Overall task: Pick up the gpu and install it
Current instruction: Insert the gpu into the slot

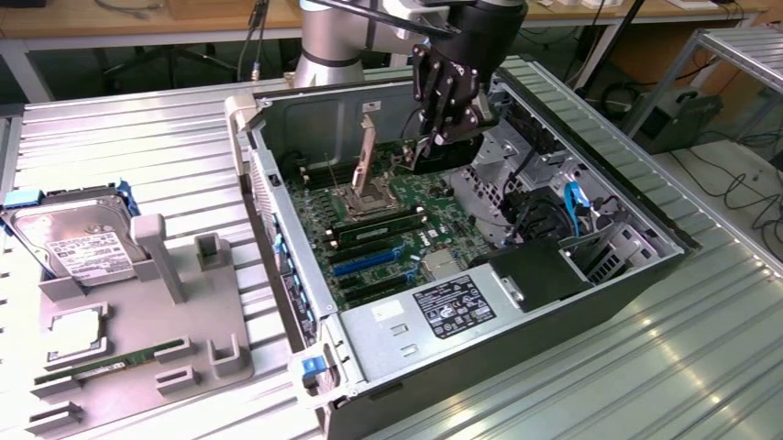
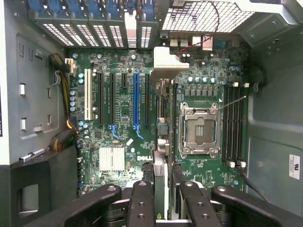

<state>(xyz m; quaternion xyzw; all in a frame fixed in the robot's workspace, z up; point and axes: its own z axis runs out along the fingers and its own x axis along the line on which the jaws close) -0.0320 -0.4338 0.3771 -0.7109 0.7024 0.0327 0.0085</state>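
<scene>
One gripper (image 1: pixel 443 137) hangs inside the open computer case (image 1: pixel 636 275), its black fingers (image 2: pixel 142 203) clamped on the gpu (image 2: pixel 161 142), which stands on edge above the motherboard (image 2: pixel 123 113), between the blue expansion slot (image 2: pixel 136 101) and the empty CPU socket (image 2: pixel 200 131).

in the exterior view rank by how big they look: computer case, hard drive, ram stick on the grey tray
1. computer case, by far the largest.
2. hard drive.
3. ram stick, thinnest; it looks about as long as the drive but sits nearer the camera.
</scene>
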